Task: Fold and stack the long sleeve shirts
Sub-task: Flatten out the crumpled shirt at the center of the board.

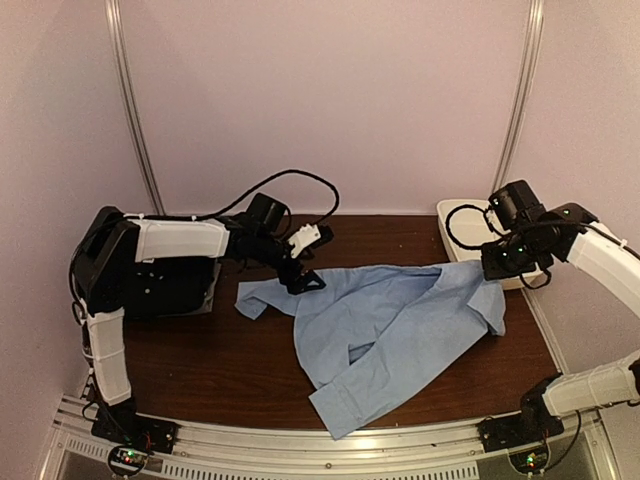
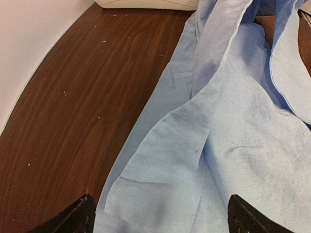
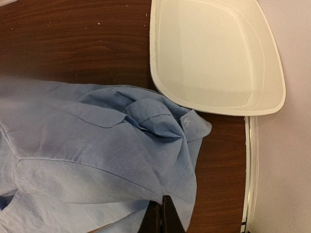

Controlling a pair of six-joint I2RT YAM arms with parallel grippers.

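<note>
A light blue collared long sleeve shirt (image 1: 390,330) lies spread and rumpled across the middle of the brown table (image 1: 200,350). My left gripper (image 1: 303,280) hovers over its left end. In the left wrist view that gripper (image 2: 160,219) is open, its dark fingertips (image 2: 73,218) wide apart either side of a folded cloth edge (image 2: 160,160). My right gripper (image 1: 494,270) is at the shirt's right end. In the right wrist view it (image 3: 163,216) is shut, pinching the blue cloth (image 3: 97,160) near a buttoned cuff (image 3: 189,121). A black mass (image 1: 170,288), possibly the black shirt, lies under the left arm.
A white oval plastic tub (image 1: 462,218) stands at the back right corner and shows empty in the right wrist view (image 3: 214,53). Pale walls close in the back and sides. A metal rail (image 1: 300,440) runs along the near edge.
</note>
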